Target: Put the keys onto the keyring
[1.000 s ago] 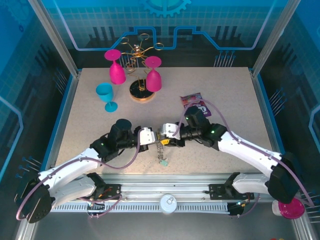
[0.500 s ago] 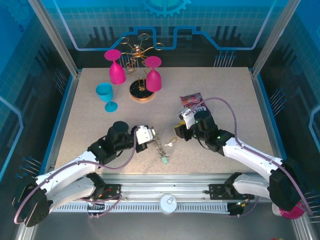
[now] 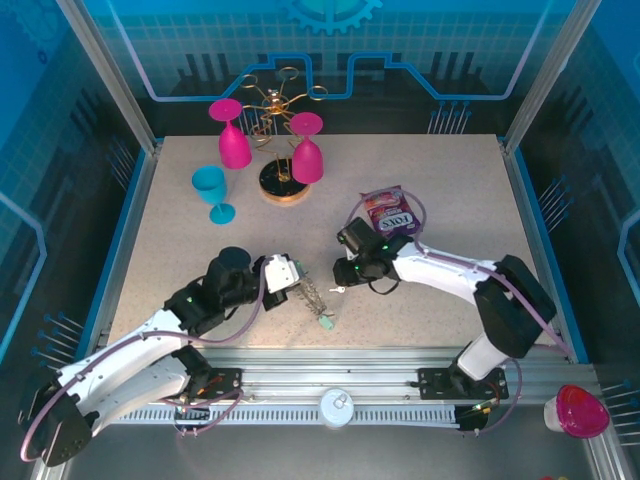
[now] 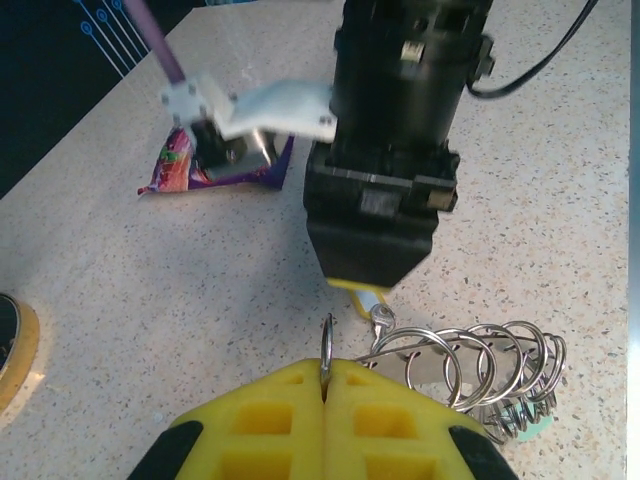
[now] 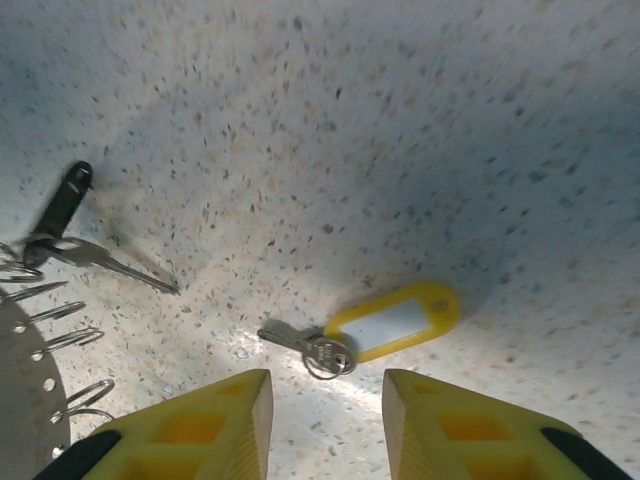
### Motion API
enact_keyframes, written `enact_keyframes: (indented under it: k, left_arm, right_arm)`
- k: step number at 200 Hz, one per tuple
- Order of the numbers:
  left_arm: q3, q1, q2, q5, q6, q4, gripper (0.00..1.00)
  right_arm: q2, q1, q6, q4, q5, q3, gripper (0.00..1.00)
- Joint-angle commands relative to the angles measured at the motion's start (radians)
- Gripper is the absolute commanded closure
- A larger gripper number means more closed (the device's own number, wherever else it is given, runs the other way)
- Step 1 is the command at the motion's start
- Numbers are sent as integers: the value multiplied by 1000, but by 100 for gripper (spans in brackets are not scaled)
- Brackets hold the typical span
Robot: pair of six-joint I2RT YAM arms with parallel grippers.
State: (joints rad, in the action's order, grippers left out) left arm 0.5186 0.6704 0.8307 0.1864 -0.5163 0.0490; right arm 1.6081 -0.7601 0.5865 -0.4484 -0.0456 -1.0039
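- Right arm has folded inward since a second ago. Back then its gripper met the left one over the keyring; now the right gripper point(image 5: 325, 388) points down at the worktop point(image 5: 400, 120), just right of the ring.
- Left arm has drawn back slightly toward its base, with its grip unchanged.
- The yellow-tag key point(image 5: 385, 325) was up between the two grippers a second ago. It now lies flat on the worktop.
- That key sits just ahead of the right gripper's parted fingers, and neither finger touches it. The right gripper is released and holds nothing.
- The left gripper point(image 4: 325, 372) is clenched on one wire loop at the edge of the keyring point(image 4: 470, 370).
- The rest of the ring reaches out from the left gripper toward the front edge of the worktop.
- A black-tag key point(image 5: 60, 210) lies on the worktop close to the ring's looped edge. I cannot tell whether it is hooked on.
- A pale green tag point(image 3: 327, 322) lies at the near end of the ring.
- A snack packet point(image 3: 388, 210) lies just behind the right arm.
- Far back stand two pink goblets point(image 3: 233, 140), a blue goblet point(image 3: 212, 190) and a gold wire rack point(image 3: 275, 110), well apart from the grippers.
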Motion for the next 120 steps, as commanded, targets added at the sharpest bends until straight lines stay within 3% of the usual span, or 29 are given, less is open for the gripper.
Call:
enact_keyframes:
  k: [1, 80, 97, 120]
  left_arm:
    - [-11, 0, -19, -4, -36, -12, 100]
    - [-6, 0, 0, 8, -41, -18, 100]
    - [-5, 0, 0, 7, -42, -14, 100]
    - [-5, 0, 0, 7, -45, -12, 100]
  right_arm:
    - [71, -23, 65, -129, -20, -62, 64]
    - [260, -85, 115, -228, -100, -194, 61]
    - [279, -93, 116, -242, -126, -212, 65]
    - [260, -92, 108, -257, -175, -205, 79]
